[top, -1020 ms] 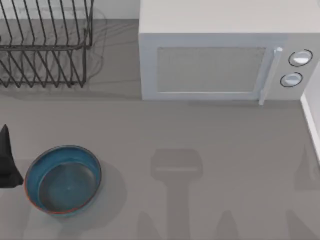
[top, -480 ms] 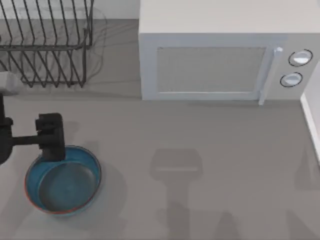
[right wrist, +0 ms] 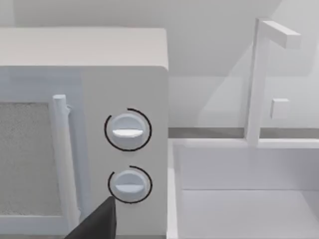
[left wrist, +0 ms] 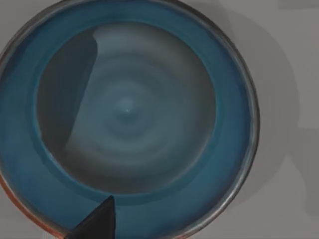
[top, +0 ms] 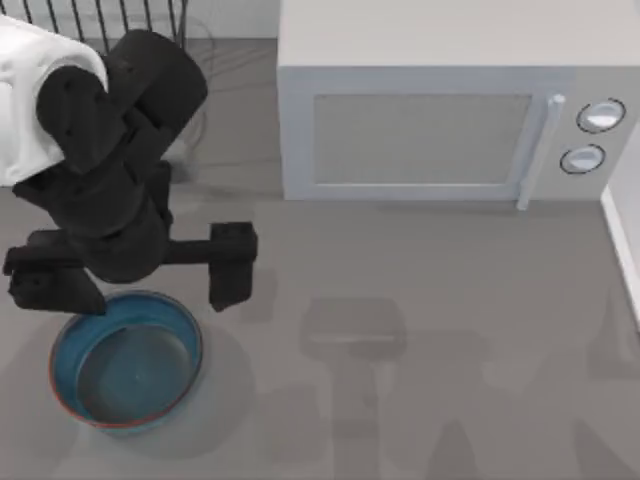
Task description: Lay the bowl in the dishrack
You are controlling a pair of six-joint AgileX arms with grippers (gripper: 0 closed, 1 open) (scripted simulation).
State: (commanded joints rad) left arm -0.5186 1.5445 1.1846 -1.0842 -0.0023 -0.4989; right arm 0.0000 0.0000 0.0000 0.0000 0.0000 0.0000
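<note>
The round blue bowl (top: 125, 360) with a greyish inside and a reddish rim sits upright on the table at the front left. My left arm (top: 110, 200) reaches over it from the back left, its black wrist just above the bowl's far rim. In the left wrist view the bowl (left wrist: 127, 112) lies straight below, and a dark tip of my left gripper (left wrist: 94, 224) hangs over its rim. The black wire dishrack (top: 150, 15) stands at the back left, mostly hidden by the arm. A dark tip of my right gripper (right wrist: 97, 224) faces the microwave's knobs.
A light grey microwave (top: 440, 120) stands at the back, right of the dishrack, door shut. A white wall edge (top: 625, 250) runs along the table's right side. Bare grey tabletop lies between the bowl and the microwave.
My left arm has swung in from the left edge and risen towards the camera, now covering most of the dishrack, with its wrist over the bowl's far rim. The bowl has not moved.
</note>
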